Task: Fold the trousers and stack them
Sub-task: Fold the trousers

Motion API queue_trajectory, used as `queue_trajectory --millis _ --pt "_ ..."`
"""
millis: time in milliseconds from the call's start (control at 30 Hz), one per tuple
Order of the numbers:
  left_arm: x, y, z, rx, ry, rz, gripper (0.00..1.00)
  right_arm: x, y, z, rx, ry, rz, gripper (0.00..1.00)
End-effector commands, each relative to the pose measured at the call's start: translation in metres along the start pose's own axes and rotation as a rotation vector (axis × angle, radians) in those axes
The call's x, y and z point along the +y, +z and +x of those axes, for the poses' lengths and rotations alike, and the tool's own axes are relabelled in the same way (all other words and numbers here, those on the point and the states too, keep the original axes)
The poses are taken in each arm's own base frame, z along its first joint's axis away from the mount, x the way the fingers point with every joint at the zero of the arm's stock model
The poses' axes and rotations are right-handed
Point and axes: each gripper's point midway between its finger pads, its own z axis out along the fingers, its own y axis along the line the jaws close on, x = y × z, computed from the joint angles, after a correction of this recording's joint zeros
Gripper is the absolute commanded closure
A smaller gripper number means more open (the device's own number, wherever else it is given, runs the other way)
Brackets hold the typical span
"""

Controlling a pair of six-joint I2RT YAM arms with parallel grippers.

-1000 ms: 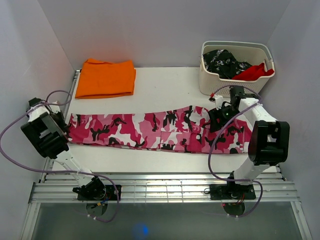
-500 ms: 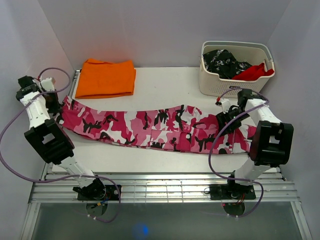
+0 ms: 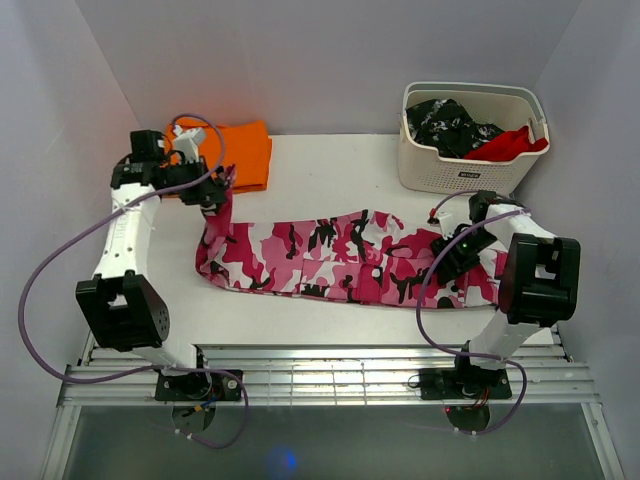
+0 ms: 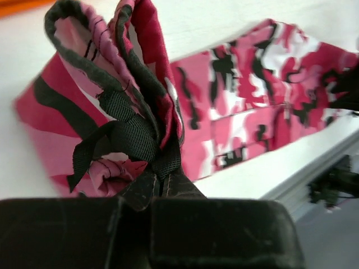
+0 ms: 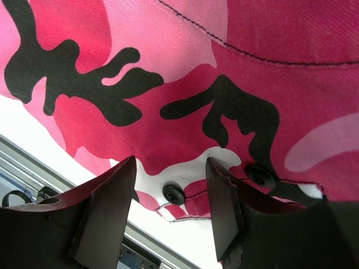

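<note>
**Left end lifted: fold begun**

My left gripper (image 3: 213, 190), clamped on one end of the trousers (image 3: 340, 262), has carried it beside the orange cloth (image 3: 245, 150). The rest lies across the table (image 3: 330, 175). My right gripper (image 3: 452, 255), jaws apart but narrowing, sits over the other end.
</note>
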Motion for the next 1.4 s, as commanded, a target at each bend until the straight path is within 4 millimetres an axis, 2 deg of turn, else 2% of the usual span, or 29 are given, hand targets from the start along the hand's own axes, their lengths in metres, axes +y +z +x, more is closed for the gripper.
queue_trajectory --millis 0,67,100,133,167,200,233,267,300,333,400,433,500,533,633,767,967,1000,1033,1133,1233,1300,1367 --pt "-0.068 0.011 -0.009 -0.086 -0.052 0.150 1.00 0.001 0.007 0.004 0.010 0.016 -0.008 0.42" --pt "-0.098 0.034 0.000 -0.075 -0.034 0.136 1.00 -0.002 0.009 0.005 0.010 0.018 0.002 0.42" --pt "-0.103 0.045 0.002 -0.088 -0.037 0.125 1.00 -0.003 0.009 0.005 0.009 0.017 0.007 0.42" --pt "-0.124 0.058 0.013 -0.061 -0.057 0.137 1.00 -0.004 0.009 0.004 0.008 0.022 0.008 0.42" --pt "-0.132 0.067 0.020 -0.046 -0.063 0.134 1.00 -0.004 0.009 0.003 0.005 0.025 0.006 0.42" --pt "-0.129 0.081 0.025 -0.046 -0.074 0.088 1.00 -0.004 0.009 0.001 0.003 0.026 0.006 0.43" --pt "-0.149 0.093 0.038 -0.019 -0.081 0.097 1.00 -0.004 0.009 0.001 0.004 0.030 0.003 0.43" --pt "-0.154 0.101 0.045 -0.011 -0.082 0.082 1.00 -0.004 0.009 0.000 0.002 0.031 0.003 0.43" --pt "-0.149 0.114 0.048 -0.023 -0.093 0.028 1.00 -0.004 0.007 -0.001 -0.001 0.031 0.005 0.43" --pt "-0.160 0.122 0.057 -0.006 -0.116 0.026 1.00 -0.004 0.007 -0.002 -0.003 0.030 0.007 0.43" --pt "-0.157 0.138 0.060 -0.021 -0.139 -0.029 1.00 -0.005 0.005 -0.003 -0.005 0.030 0.009 0.43" --pt "-0.159 0.151 0.069 0.006 -0.145 -0.047 1.00 -0.005 0.004 -0.005 -0.007 0.031 0.009 0.43" --pt "-0.158 0.165 0.077 0.019 -0.174 -0.081 1.00 -0.004 0.003 -0.005 -0.007 0.029 0.009 0.43" --pt "-0.163 0.175 0.088 0.050 -0.172 -0.087 1.00 -0.004 0.003 -0.005 -0.007 0.029 0.009 0.43" --pt "-0.174 0.189 0.106 0.074 -0.144 -0.103 1.00 -0.004 0.003 -0.005 -0.008 0.031 0.005 0.43" --pt "-0.185 0.197 0.128 0.108 -0.114 -0.107 1.00 -0.003 0.004 -0.005 -0.011 0.033 0.002 0.43" --pt "-0.199 0.192 0.147 0.138 -0.094 -0.083 0.99 -0.002 0.006 -0.003 -0.009 0.034 0.000 0.43" --pt "-0.201 0.192 0.148 0.141 -0.093 -0.076 0.95 -0.002 0.006 -0.003 -0.008 0.036 -0.001 0.43" --pt "-0.205 0.192 0.150 0.147 -0.091 -0.063 0.83 -0.002 0.006 -0.004 -0.012 0.035 -0.002 0.43" --pt "-0.222 0.193 0.153 0.162 -0.076 0.006 0.64 0.000 0.005 -0.006 -0.021 0.041 -0.008 0.43" --pt "-0.242 0.190 0.151 0.170 -0.057 0.079 0.54 0.001 0.000 -0.014 -0.048 0.039 -0.012 0.43" --pt "-0.253 0.188 0.147 0.160 -0.025 0.110 0.28 0.006 -0.004 -0.018 -0.058 0.042 -0.026 0.43" --pt "-0.267 0.183 0.142 0.147 0.020 0.149 0.08 0.013 -0.010 -0.030 -0.088 0.029 -0.049 0.43"
